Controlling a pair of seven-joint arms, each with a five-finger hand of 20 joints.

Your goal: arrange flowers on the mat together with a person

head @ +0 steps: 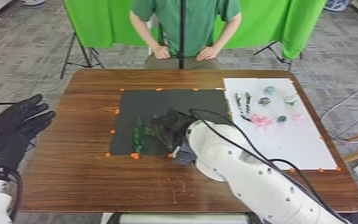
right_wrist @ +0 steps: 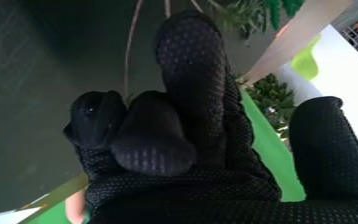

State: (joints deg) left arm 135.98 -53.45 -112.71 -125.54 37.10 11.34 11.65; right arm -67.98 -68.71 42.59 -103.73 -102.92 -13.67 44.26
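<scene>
Flowers (head: pixel 261 121) lie on the white mat (head: pixel 295 147) along the desk's (head: pixel 131 187) right edge. Nearer, beyond the left edge, the left hand (head: pixel 14 120) is released, fingers loosely extended. Green foliage (head: pixel 138 137) lies by the dark mat's (head: pixel 171 101) near left corner; beside it, the right hand (head: pixel 170 124) is over that mat, whether clenched or released I cannot tell. Farther, past the pink blooms, are dark stems (head: pixel 247 102) and pale teal blooms (head: pixel 270 90) toward the far edge.
</scene>
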